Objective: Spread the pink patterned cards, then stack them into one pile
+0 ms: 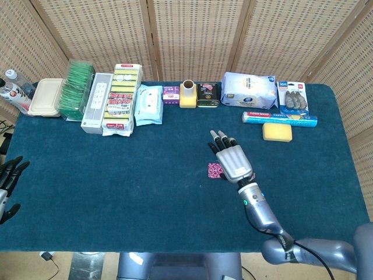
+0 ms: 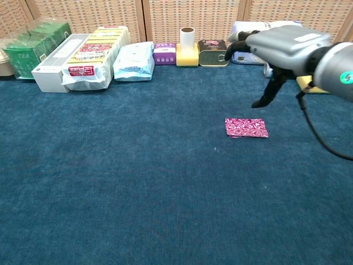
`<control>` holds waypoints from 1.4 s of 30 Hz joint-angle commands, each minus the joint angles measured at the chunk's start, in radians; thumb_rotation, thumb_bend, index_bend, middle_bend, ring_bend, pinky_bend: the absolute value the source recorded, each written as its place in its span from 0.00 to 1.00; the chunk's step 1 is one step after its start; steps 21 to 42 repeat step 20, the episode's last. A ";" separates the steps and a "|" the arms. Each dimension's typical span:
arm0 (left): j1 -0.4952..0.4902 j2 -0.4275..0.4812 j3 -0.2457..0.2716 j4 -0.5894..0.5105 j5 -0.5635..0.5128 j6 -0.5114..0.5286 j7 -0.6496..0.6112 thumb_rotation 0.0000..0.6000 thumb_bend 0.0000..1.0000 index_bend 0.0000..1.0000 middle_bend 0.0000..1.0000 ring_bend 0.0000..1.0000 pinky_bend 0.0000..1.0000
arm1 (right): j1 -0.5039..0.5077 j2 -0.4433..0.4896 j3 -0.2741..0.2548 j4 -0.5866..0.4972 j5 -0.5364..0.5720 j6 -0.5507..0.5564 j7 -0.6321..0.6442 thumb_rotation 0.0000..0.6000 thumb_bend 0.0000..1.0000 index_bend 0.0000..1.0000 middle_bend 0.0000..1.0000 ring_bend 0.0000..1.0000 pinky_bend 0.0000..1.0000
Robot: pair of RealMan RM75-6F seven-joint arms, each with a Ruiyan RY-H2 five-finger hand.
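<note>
At the table's far left edge the left hand (image 1: pixel 8 178) rests with fingers apart and empty, while the pink patterned cards (image 2: pixel 246 127) lie in one pile mid-cloth, the right hand (image 2: pixel 278 47) hovering empty, fingers spread, at their one o'clock.

Right hand (image 1: pixel 232 159) with silver-grey ridged back and black fingers, slim glossy blue-grey forearm at lower right with small green light near the wrist, thin black cable alongside, left hand (image 1: pixel 8 178) black-fingered at lower left edge
</note>
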 commanded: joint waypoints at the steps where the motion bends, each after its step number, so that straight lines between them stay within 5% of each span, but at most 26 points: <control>1: 0.006 -0.006 0.003 -0.003 0.004 0.007 0.015 1.00 0.09 0.00 0.00 0.00 0.08 | -0.138 0.115 -0.099 0.060 -0.224 0.072 0.245 1.00 0.00 0.17 0.01 0.00 0.19; 20: 0.060 -0.064 0.006 -0.015 -0.042 0.045 0.114 1.00 0.10 0.00 0.00 0.00 0.08 | -0.512 0.264 -0.189 -0.004 -0.308 0.419 0.347 1.00 0.00 0.15 0.00 0.00 0.09; 42: 0.060 -0.064 0.006 -0.015 -0.042 0.045 0.114 1.00 0.10 0.00 0.00 0.00 0.08 | -0.512 0.264 -0.189 -0.004 -0.308 0.419 0.347 1.00 0.00 0.15 0.00 0.00 0.09</control>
